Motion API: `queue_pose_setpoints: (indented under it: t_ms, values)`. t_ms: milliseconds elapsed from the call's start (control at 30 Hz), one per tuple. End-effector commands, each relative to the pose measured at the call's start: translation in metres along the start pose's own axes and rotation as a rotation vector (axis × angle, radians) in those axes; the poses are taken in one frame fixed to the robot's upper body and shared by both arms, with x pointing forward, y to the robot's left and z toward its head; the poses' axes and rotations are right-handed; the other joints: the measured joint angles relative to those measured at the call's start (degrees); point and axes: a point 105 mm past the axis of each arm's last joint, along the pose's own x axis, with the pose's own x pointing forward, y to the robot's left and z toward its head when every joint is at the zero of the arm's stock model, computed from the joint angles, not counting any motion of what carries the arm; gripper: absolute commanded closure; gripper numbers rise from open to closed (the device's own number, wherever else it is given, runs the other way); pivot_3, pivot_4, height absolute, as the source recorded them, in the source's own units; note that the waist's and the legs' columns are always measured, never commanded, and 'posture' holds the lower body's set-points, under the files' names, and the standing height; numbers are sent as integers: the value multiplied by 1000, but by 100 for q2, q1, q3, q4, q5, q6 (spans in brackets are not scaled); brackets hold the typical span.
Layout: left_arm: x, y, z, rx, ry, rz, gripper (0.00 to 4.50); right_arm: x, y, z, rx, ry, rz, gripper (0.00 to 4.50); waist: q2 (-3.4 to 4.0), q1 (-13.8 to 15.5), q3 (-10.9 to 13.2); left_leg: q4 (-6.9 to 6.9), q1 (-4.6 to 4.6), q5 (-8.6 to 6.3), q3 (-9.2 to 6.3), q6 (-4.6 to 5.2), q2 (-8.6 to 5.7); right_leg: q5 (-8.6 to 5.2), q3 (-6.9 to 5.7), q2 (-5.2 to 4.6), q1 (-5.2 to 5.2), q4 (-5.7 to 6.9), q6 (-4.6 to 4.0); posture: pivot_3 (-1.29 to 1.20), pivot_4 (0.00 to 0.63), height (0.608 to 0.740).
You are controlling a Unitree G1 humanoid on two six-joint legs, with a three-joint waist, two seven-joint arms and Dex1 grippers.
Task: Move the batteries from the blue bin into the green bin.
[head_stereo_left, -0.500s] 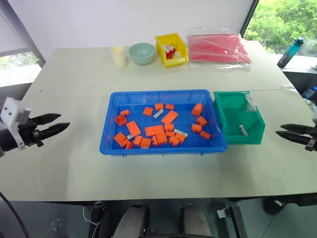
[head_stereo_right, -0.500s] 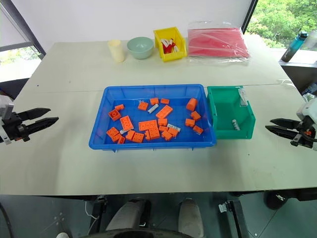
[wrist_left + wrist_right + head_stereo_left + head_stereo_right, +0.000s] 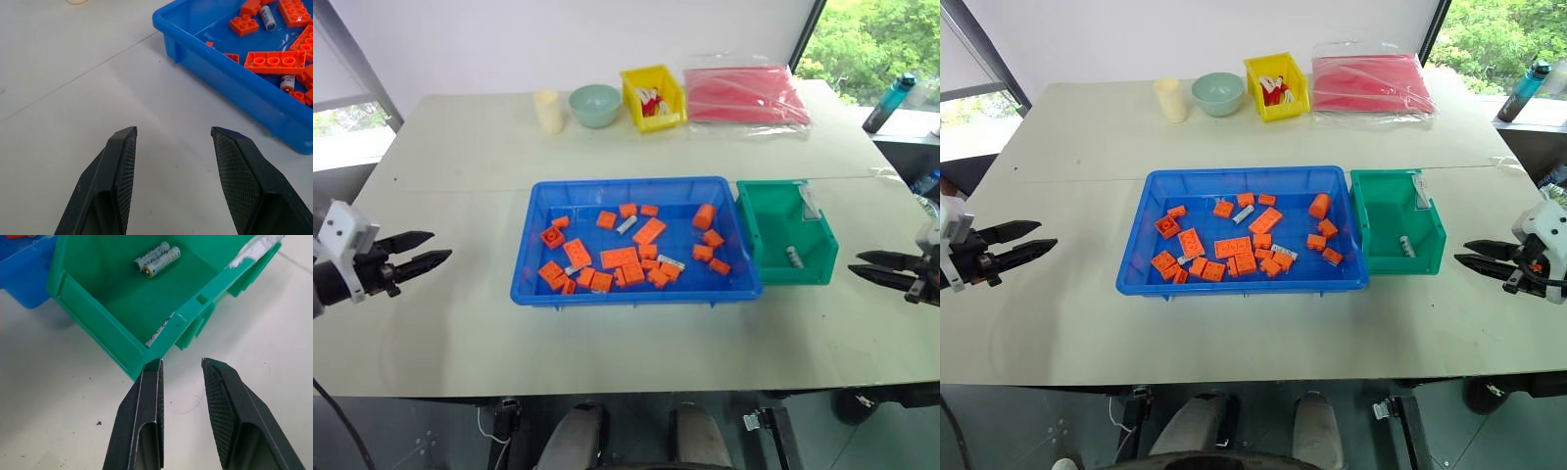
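- The blue bin [image 3: 636, 240] sits mid-table on the pale table [image 3: 460, 323], its long side facing the robot — a placement that seems meant to let either arm reach into it.
- The green bin [image 3: 786, 235] stands touching the blue bin's right end, so a carry between the two should be short. Two batteries [image 3: 156, 258] lie side by side on its floor, suggesting the job is already part done.
- More batteries remain in the blue bin, scattered among the orange bricks [image 3: 619, 258]: one [image 3: 626, 225] near the middle rear, one [image 3: 671, 262] toward the front right, one [image 3: 287, 81] beside a long brick at the front left. Others may be hidden among the bricks; that cannot be told.
- The left gripper [image 3: 429, 249] hangs over bare table well to the left of the blue bin, pointing toward it. Its fingers [image 3: 120, 166] stand apart with only tabletop between them — it holds nothing.
- The right gripper [image 3: 1471, 254] hovers just to the right of the green bin, aimed at the bin's outer wall. Its jaws are parted by a narrow gap and grip nothing.
- Both arms wait wide of the bins, apparently between picks.
- At the far edge, a cream cup [image 3: 548, 111], a pale green bowl [image 3: 595, 104], a yellow bin [image 3: 653, 97] and a red plastic packet [image 3: 744, 95] stand apart from the work.
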Motion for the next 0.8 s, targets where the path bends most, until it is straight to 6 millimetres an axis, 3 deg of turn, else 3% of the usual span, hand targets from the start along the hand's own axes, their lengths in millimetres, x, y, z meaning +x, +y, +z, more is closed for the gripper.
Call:
queue_pose_setpoints:
  t_ms: [33,67,167,200,533,600,700,800]
  values:
    - [-9,8,10,14,-33,38,1520,-6,-5,15,-6,-55,-31,2099,0,-1,0,0,0,0,0,0,0,0,0,0,0,0,0,0,150,740]
    - [-9,8,11,16,-36,43,1278,-6,-6,15,-9,-55,-35,1627,0,0,0,0,0,0,0,0,0,0,0,0,0,0,0,0,150,740]
    - [-9,9,12,26,-41,52,3,-7,-7,17,-21,-53,-41,183,0,0,0,0,0,0,0,0,0,0,0,0,0,0,0,0,150,740]
    - [-9,9,13,31,-42,51,0,-7,-7,17,-24,-53,-42,25,0,0,0,0,0,0,0,0,0,0,0,0,0,0,0,0,150,740]
    - [-3,5,18,40,-62,26,0,-6,-11,26,-32,-65,-47,25,0,-2,0,0,0,0,0,0,0,0,0,0,0,0,0,0,150,740]
    - [3,-3,28,52,-90,-17,0,-1,-9,40,-51,-90,-19,25,1,-6,1,1,0,0,0,0,0,0,0,0,0,0,0,0,150,740]
    - [14,-25,49,83,-127,-129,0,15,-1,82,-94,-168,41,25,5,-32,3,3,-1,0,0,0,0,0,0,0,0,1,0,0,150,740]
    - [21,-46,65,105,-141,-240,0,34,20,123,-134,-226,141,25,15,-48,9,4,-9,1,3,-1,3,0,1,0,-13,6,0,0,150,740]
